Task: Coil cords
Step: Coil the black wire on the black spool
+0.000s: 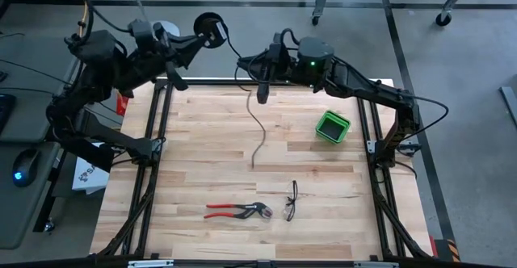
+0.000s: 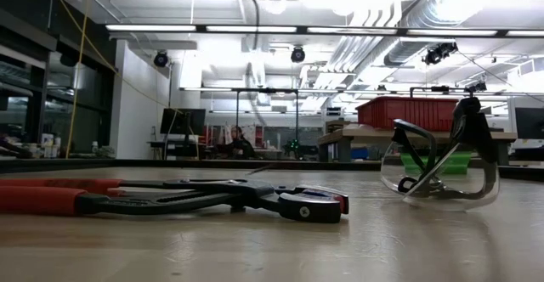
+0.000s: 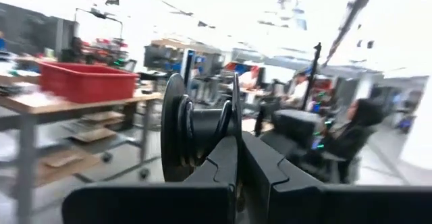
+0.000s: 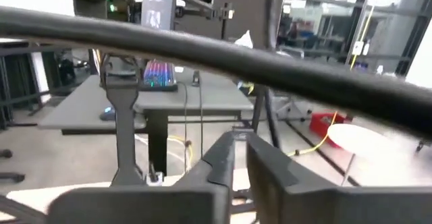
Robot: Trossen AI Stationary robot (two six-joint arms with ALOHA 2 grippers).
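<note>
The thin dark cord (image 1: 258,131) hangs from beside my right gripper (image 1: 252,60) above the table's far edge, and its lower end (image 1: 254,165) lies on the wooden table (image 1: 194,139). Another stretch arcs from there to a black spool (image 1: 210,26) at the far left. My left gripper (image 1: 199,37) is shut on that spool (image 3: 192,126). In the right wrist view my right gripper (image 4: 239,158) shows a narrow gap with nothing in it. A dark cable (image 4: 223,59) crosses just above its fingers. My left gripper holds the black spool at its near flange (image 3: 229,119), pinched between the shut fingers (image 3: 270,163). The fingertips themselves hide the exact place. The fingers come at it roughly level, and the spool is lifted clear, beyond the table's far-left corner. My right gripper: I cannot tell whether it touches the cord.
Red-handled pliers (image 1: 238,211) and black-framed safety glasses (image 1: 291,202) lie near the table's front edge; both fill the low view, the pliers (image 2: 170,199) left and the glasses (image 2: 442,172) right. A green box (image 1: 332,127) stands at the right. Black frame rails (image 1: 157,123) run along the table's sides.
</note>
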